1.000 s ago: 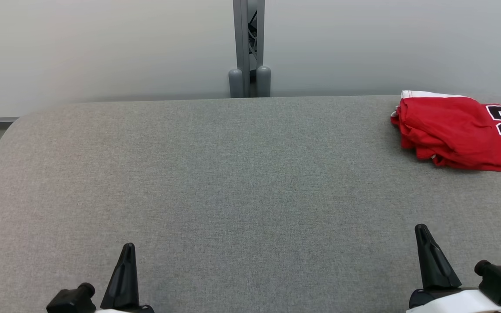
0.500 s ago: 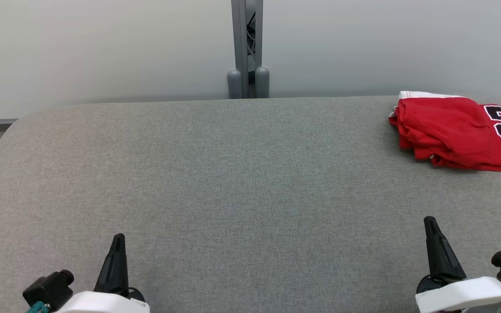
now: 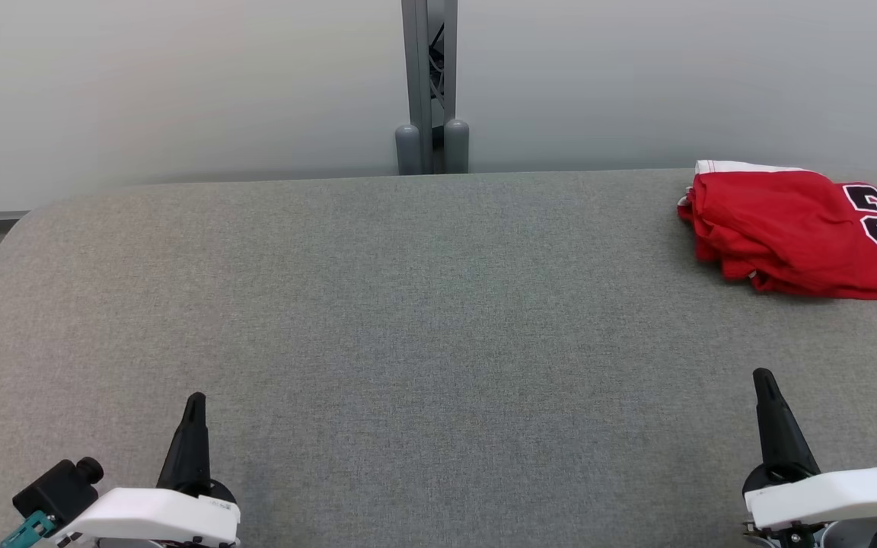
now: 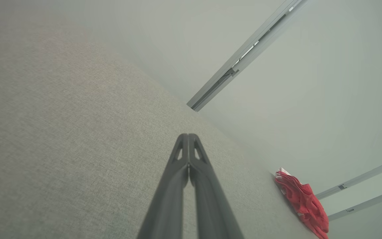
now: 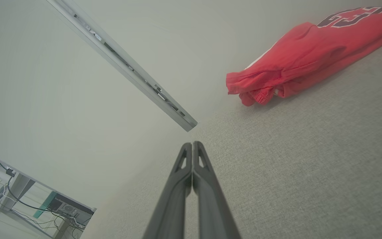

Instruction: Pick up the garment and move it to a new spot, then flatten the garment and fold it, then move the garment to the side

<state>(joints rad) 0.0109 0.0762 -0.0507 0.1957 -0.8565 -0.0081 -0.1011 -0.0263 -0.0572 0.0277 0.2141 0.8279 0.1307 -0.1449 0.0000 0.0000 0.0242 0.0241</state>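
Left end effector (image 3: 195,407) was clenched, two dark fingers pressed tip to tip with nothing between them. The right end effector (image 3: 764,380) was the same, clamped on empty air. Both hung low over the near edge of the grey table (image 3: 423,320), one toward each near corner. Over the last second they had slid outward, away from each other, with more pale forearm coming into sight behind them. That read to me as arms pulling back to rest, not reaching.

The red garment (image 3: 796,228) lay well apart from both, in the far right corner of the table. It was a compact folded stack, black number on top, white trim along its far side. It seemed to drift slightly left, but the grey post (image 3: 429,84) behind the far edge drifted too, so that was the head turning, not the cloth. My call: folded and set aside, nothing left to grab.
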